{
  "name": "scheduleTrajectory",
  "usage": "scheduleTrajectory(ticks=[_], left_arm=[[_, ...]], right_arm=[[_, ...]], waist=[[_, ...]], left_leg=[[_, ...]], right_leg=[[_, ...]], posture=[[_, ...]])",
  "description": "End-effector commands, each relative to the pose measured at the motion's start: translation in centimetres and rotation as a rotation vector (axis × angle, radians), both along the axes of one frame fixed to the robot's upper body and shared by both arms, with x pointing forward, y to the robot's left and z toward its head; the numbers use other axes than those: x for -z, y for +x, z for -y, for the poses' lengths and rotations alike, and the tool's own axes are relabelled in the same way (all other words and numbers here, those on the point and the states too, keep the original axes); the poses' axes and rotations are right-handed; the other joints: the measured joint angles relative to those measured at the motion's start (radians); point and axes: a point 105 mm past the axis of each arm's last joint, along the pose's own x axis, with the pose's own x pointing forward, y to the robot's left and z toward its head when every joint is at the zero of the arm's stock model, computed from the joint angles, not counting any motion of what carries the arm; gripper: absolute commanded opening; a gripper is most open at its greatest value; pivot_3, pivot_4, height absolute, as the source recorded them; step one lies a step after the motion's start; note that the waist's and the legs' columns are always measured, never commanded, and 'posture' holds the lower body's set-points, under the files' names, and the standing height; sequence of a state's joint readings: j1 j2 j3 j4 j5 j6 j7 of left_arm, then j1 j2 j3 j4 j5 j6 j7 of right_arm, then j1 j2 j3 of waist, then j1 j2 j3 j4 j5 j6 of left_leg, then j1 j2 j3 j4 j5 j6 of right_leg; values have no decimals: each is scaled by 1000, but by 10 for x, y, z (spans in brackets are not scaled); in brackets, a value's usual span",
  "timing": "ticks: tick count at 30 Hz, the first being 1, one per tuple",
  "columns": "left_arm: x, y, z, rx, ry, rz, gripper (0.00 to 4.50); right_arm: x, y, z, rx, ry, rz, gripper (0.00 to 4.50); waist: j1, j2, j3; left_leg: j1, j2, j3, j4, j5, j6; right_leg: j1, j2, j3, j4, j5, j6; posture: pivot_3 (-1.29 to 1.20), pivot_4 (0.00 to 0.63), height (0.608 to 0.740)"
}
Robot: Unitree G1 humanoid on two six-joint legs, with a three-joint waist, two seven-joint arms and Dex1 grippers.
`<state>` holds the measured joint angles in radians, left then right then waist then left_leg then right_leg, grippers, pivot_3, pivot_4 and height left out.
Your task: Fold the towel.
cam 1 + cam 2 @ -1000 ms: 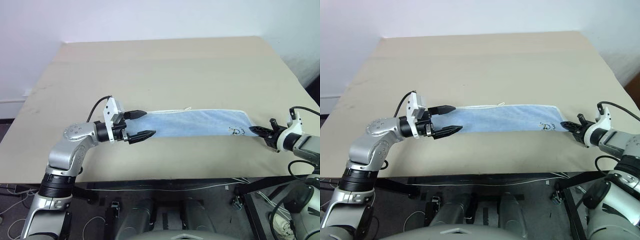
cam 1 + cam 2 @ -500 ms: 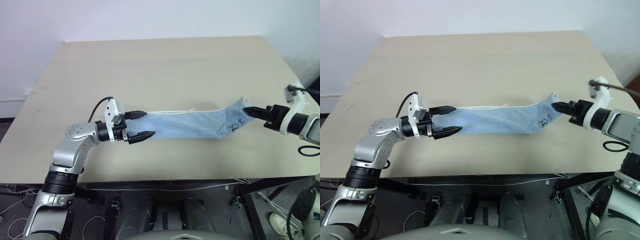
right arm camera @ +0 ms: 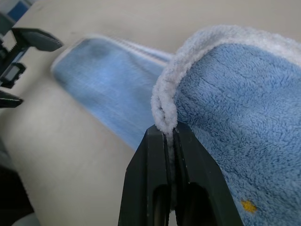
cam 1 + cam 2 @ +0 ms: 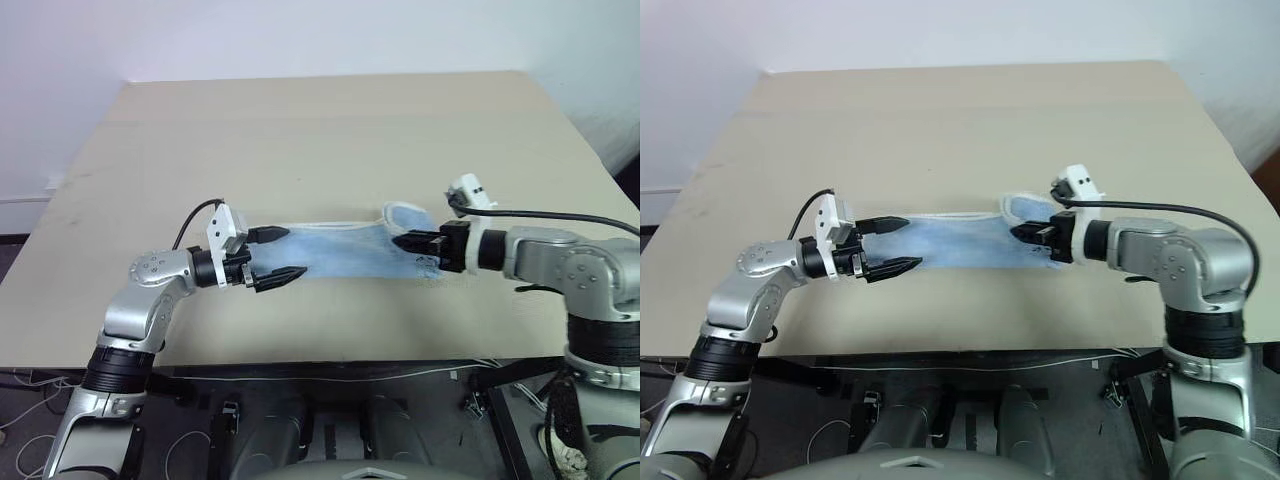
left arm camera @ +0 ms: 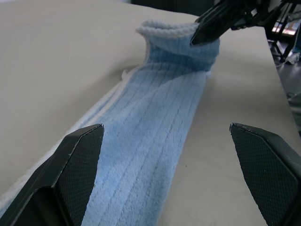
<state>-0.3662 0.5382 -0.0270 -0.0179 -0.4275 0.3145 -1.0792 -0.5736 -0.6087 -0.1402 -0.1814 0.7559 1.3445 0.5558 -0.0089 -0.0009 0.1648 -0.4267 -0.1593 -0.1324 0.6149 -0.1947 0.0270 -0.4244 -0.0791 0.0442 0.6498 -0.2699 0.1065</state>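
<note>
Since a second ago, the right gripper [image 4: 398, 240] has carried its pinched end of the towel [image 4: 330, 252] from the far right in toward the middle, doubling that end over. Seen from the head, the strip lies along the near part of the table [image 4: 300, 130], lengthwise fold underway and unfinished; the left gripper [image 4: 284, 252] hovers, fingers wide, at the towel's other end. From the left wrist, ribbed blue pile with white edging. From the right wrist, fingers clamp a fluffy stitched hem.

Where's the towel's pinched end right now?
In the left eye view, the right hand holds it lifted over the towel, right of table centre, facing the open left hand.
</note>
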Motion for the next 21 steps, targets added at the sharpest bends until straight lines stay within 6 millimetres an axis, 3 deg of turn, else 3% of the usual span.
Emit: scheduleTrajectory(ticks=[1, 7, 8, 12, 15, 18, 20, 21], left_arm=[[-8, -4, 1, 5, 8, 57, 4500], [-5, -7, -3, -8, 17, 55, 4500], [-5, -7, -3, -9, 18, 56, 4500], [-7, -7, -2, -13, 17, 61, 4500], [-12, -6, -1, -19, 13, 68, 4500], [-22, -1, -3, -44, -23, 82, 4500], [-30, 1, -3, -55, -65, 85, 4500], [-33, 2, -2, -56, -82, 86, 4500]], right_arm=[[1, 6, -5, 2, -13, 8, 28], [8, 7, -8, -6, 7, -41, 28], [9, 7, -8, -9, 2, -45, 541], [3, 5, -17, -54, 53, -24, 1636], [1, -7, -24, -133, 51, -14, 2695], [2, -4, -16, -111, 24, -5, 3734], [-14, -4, -11, -113, 69, 53, 4405], [-23, -4, -8, -113, 97, 84, 4460]], waist=[[1, 0, 0], [-2, 0, 0], [-1, 0, 0], [-1, 0, 0], [-1, 0, 0], [-1, 0, 0], [0, 0, 0], [1, 0, 0]], left_leg=[[0, 0, 0, 0, 0, 0], [0, 0, 0, 0, 0, 0], [0, 0, 0, 0, 0, 0], [0, 0, 0, 0, 0, 0], [0, 0, 0, 0, 0, 0], [0, 0, 0, 0, 0, 0], [0, 0, 0, 0, 0, 0], [0, 0, 0, 0, 0, 0]], right_leg=[[0, 0, 0, 0, 0, 0], [0, 0, 0, 0, 0, 0], [0, 0, 0, 0, 0, 0], [0, 0, 0, 0, 0, 0], [0, 0, 0, 0, 0, 0], [0, 0, 0, 0, 0, 0], [0, 0, 0, 0, 0, 0], [0, 0, 0, 0, 0, 0]], posture=[[0, 150, 740], [0, 150, 740], [0, 150, 740], [0, 150, 740], [0, 150, 740], [0, 150, 740], [0, 150, 740], [0, 150, 740]])
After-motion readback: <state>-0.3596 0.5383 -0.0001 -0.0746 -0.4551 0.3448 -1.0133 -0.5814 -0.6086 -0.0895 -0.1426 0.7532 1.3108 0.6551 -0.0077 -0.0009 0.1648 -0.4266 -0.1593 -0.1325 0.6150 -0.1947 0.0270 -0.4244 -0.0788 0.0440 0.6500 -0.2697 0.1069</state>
